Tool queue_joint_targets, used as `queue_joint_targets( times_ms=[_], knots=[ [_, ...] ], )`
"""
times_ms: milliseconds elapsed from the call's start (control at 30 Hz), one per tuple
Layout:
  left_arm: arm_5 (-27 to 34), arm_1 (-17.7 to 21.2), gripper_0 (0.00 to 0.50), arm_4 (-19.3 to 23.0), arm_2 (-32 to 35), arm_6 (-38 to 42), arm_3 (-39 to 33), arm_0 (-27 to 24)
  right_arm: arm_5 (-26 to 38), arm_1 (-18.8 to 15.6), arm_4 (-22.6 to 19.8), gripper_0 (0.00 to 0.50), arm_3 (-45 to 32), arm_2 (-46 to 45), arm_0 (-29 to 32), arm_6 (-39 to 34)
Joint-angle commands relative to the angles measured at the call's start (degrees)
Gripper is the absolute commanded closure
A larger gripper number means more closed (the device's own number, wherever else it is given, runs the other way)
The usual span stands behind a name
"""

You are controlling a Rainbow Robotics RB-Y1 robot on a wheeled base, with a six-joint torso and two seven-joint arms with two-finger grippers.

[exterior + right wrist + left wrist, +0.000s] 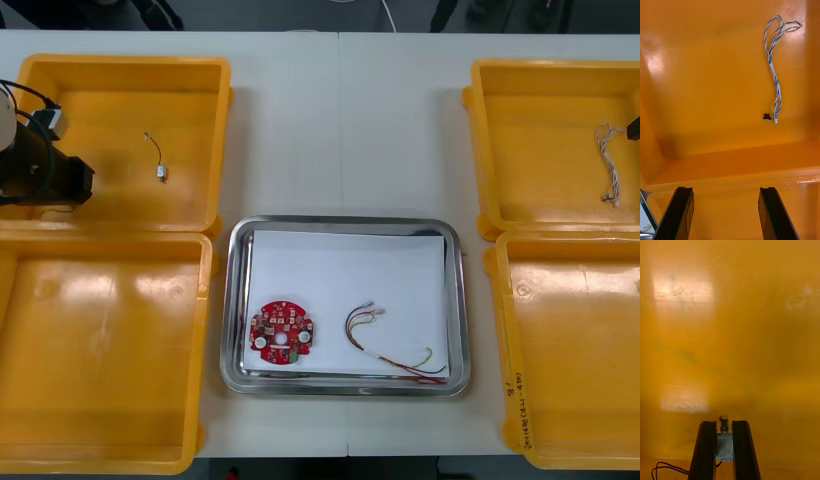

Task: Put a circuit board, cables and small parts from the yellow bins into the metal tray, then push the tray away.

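My left gripper (725,424) is shut on a small metal part (725,444) with a black wire (666,467) trailing from it, close over the floor of the far left yellow bin (125,70). In the front view the left gripper (72,183) is at that bin's left side. A second small metal part (160,172) with a wire lies in the same bin. My right gripper (725,192) stands open above the wall of the far right bin (715,161). A twisted blue and white cable (775,71) lies ahead of the fingers.
The metal tray (240,300), white inside, holds a round red circuit board (282,333) and a red and yellow cable (395,348). The near left bin (100,350) and near right bin (570,350) show bare floors. The blue and white cable (607,165) is in the far right bin.
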Motion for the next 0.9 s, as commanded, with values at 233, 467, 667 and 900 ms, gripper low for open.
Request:
queue_joint_targets(
  times_ms=[233, 467, 667, 900],
  knots=[
    [12.56, -0.66, 0.5, -2.17, 6.05, 1.61, -11.49, -2.28, -7.97, -3.27, 3.03, 0.0, 7.08, -1.57, -4.24, 5.09],
    [22.49, -3.12, 0.5, -4.81, 7.28, 9.96, -21.68, -2.36, -12.1, -3.18, 4.78, 0.0, 14.99, -1.22, -7.4, 10.98],
    [29.79, -7.87, 0.5, -6.83, 9.04, 15.94, -29.77, -2.36, -15.62, -3.27, 6.37, 0.0, 19.91, -1.22, -9.07, 15.19],
    [31.5, -14.2, 0.5, -8.06, 8.69, 22.0, -38.3, -2.63, -19.14, -2.91, 7.42, 0.0, 22.46, 0.01, -9.77, 21.43]
  ],
)
